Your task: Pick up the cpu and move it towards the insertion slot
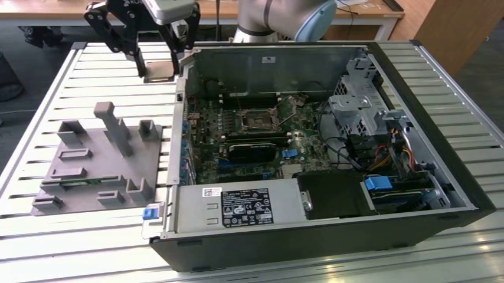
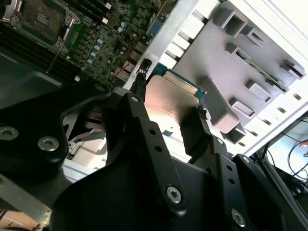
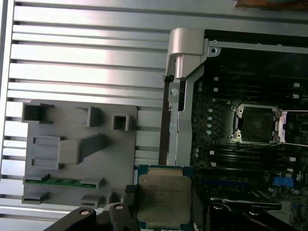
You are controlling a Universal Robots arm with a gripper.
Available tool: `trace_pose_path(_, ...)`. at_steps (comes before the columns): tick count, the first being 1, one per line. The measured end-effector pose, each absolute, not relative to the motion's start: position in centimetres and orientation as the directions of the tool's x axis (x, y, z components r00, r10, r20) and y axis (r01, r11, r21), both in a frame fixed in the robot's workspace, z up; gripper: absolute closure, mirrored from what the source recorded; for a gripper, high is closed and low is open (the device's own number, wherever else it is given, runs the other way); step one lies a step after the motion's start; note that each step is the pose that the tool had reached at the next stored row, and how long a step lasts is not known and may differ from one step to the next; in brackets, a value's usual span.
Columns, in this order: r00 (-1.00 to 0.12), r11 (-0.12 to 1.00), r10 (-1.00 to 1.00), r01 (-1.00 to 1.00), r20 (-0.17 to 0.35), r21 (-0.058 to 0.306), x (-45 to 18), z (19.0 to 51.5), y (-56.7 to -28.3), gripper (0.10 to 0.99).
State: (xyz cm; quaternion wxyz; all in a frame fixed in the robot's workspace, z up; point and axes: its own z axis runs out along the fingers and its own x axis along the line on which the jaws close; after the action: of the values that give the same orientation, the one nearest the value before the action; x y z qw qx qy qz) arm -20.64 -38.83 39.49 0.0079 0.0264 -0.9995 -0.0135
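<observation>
Clamped edge-on between the 2 fingers of the gripper [image 3: 161, 204], the cpu [image 3: 163, 197] hangs above the case wall, short of the insertion slot [image 3: 255, 124]; it looks light, rigid, delicate underneath, so edges suit best.

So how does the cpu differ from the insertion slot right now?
The cpu is silvery-topped and held between the gripper fingers, above the slatted table's edge by the case wall; the insertion slot is dark, metal-framed, open and fixed on the motherboard inside the case. Both are square, the slot looking slightly larger.
</observation>
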Motion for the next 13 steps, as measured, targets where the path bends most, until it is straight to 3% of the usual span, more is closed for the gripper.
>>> trace_pose_path(13, -0.998, 0.998, -0.053, -0.053, 0.016, 0.027, -19.3, 39.5, -38.8, 0.545)
